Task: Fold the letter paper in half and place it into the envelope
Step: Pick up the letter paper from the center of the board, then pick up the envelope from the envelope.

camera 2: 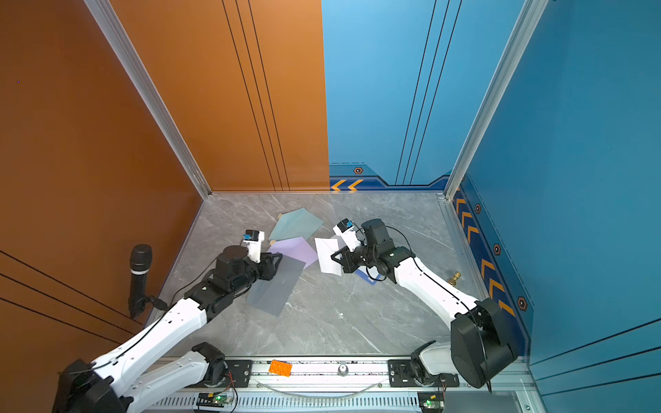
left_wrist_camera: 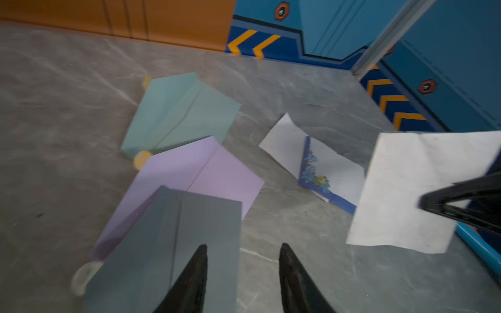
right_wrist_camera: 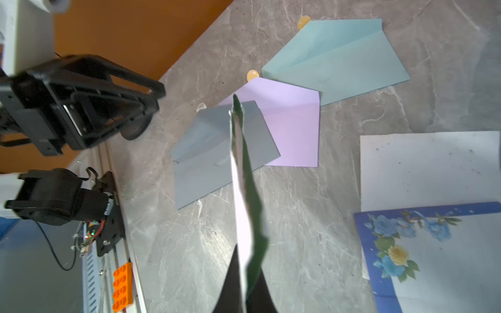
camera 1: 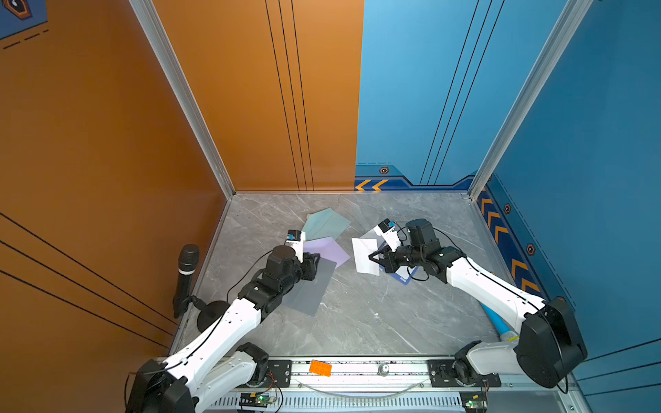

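Guessing we're about halfway here: the right claw point(camera 1: 371, 256) is clamped tight on the white paper point(camera 1: 363, 254), holding it by one edge up off the tabletop point(camera 1: 357, 314), well apart from any envelope. Edge-on in the right wrist view it looks like two layers, so I'd say the fold is done, but I can't swear to it. The left claw point(left_wrist_camera: 243, 246) has its jaws partway apart with nothing in them, hanging over one end of the grey envelope point(left_wrist_camera: 208, 216). That one lies flat, partly on top of the purple one point(left_wrist_camera: 203, 168), with a teal one point(left_wrist_camera: 181, 113) beyond. What's left, imo: get the grey envelope's mouth open (can't tell if the flap's up), bring the paper across and slide it in. A spare floral sheet point(left_wrist_camera: 339, 173) lies on the tabletop near the right arm.
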Tool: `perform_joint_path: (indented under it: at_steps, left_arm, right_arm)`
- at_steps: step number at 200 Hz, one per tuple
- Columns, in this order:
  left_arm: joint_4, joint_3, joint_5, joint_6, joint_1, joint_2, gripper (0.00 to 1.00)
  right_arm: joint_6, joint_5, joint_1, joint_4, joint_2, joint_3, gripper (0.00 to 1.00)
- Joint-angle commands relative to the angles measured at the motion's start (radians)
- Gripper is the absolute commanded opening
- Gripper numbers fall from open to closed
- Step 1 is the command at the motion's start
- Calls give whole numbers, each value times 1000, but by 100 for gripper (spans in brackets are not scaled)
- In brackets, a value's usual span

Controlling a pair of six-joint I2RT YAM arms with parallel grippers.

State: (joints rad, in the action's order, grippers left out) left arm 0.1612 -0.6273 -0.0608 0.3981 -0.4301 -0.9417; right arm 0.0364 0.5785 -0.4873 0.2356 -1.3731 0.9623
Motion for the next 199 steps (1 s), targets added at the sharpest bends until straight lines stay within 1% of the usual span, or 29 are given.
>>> perform_joint_path:
  at_steps: [1,20,38,57,75,84,109,119,123,145,175,199]
  left_arm:
    - [358,9,-134,64,76,9,45]
    - [323,71,-62,76,162,2,46]
    - [252,120,8,59,228,-3,46]
    - [191,147,45,65,271,-5,46]
    - [176,148,64,68,303,-21,46]
    - [150,151,98,61,317,-39,46]
    - [46,168,209,47,348,-111,47]
    - [37,166,234,35,350,-140,47]
    - [1,163,240,30,349,-150,47]
    - [-58,159,294,22,350,-196,48]
    - [-75,135,293,7,352,-265,48]
    - [-80,131,286,4,352,-291,49]
  right_arm:
    - [-67,-79,-7,109,8,31,0]
    - [-67,-58,-13,101,-2,42,0]
    - [-64,-38,-20,92,-13,47,0]
    - [-55,-13,-25,75,-22,47,0]
    - [-48,0,-30,62,-32,44,0]
    - [-46,2,-32,55,-36,44,0]
    - [-45,7,-34,50,-45,42,0]
    - [-44,11,-36,47,-46,39,0]
    - [-43,13,-36,47,-46,40,0]
    - [-34,43,-32,38,-47,38,0]
    - [-18,70,-28,19,-57,39,0]
    - [-13,73,-27,17,-54,40,0]
